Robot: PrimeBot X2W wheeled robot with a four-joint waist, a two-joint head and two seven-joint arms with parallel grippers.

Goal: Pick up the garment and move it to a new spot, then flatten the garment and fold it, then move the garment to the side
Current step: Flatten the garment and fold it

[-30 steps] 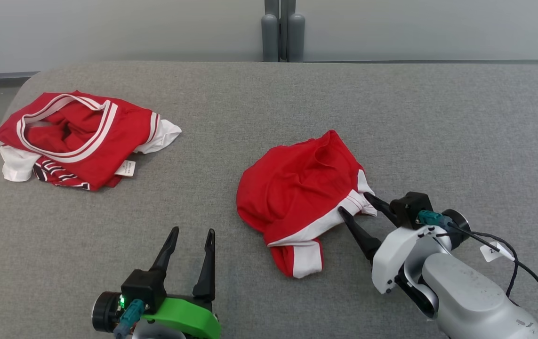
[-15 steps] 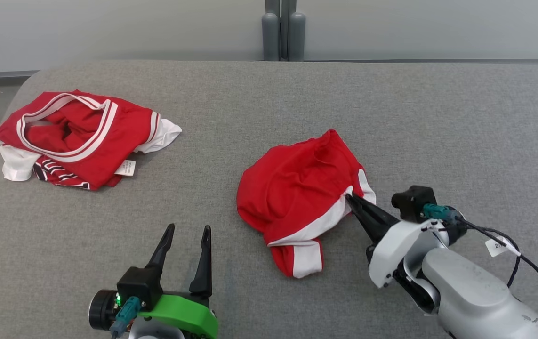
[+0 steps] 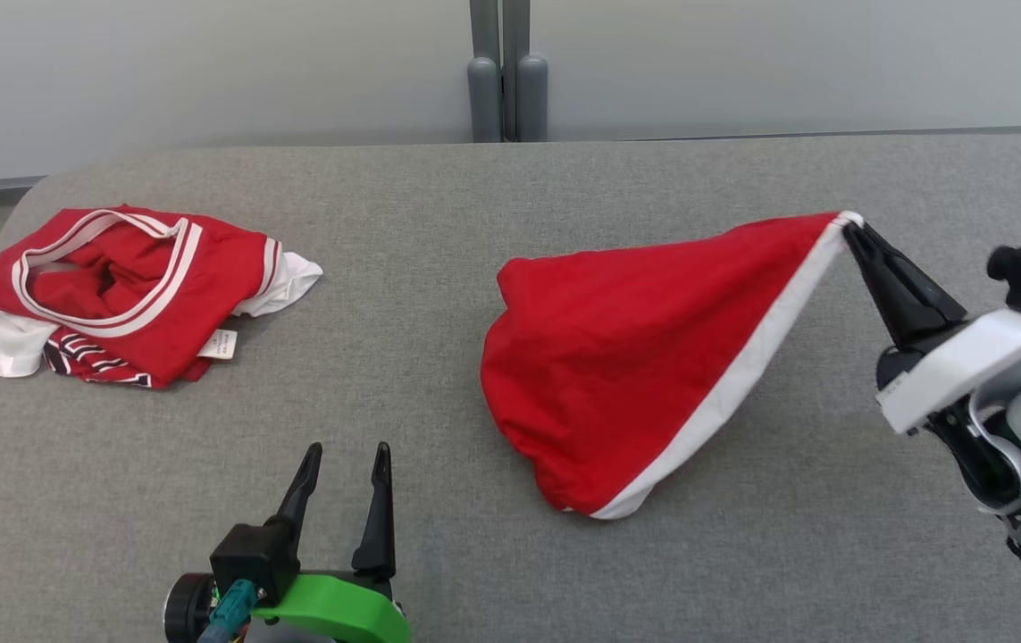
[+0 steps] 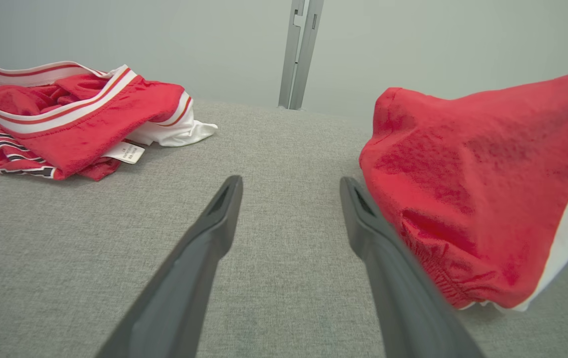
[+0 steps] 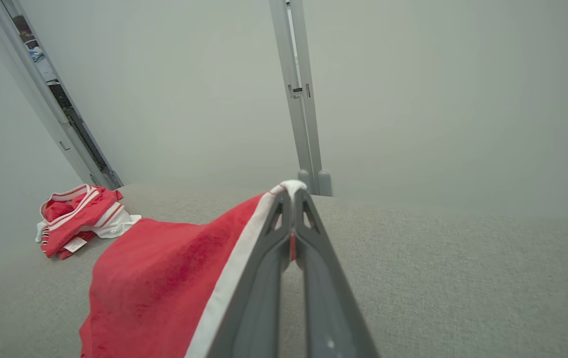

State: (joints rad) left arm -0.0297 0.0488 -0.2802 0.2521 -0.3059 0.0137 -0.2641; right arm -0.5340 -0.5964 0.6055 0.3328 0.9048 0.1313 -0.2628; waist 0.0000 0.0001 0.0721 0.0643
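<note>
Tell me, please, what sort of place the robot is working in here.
Probably a robotics lab bay: a grey fabric-covered table, bare pale partition walls joined by a metal post, and a red garment pinched by the right gripper.

Garment (image 3: pixel 635 366) on table (image 3: pixel 439 223) centre, jersey (image 3: pixel 135 286) far left, left gripper (image 3: pixel 347 451) in front

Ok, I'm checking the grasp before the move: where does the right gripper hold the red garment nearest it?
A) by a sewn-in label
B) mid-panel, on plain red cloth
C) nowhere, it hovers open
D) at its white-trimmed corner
D: the right gripper is shut on the white-edged tip of the red garment, which rises to it in a peak while its lower end rests on the table.
</note>
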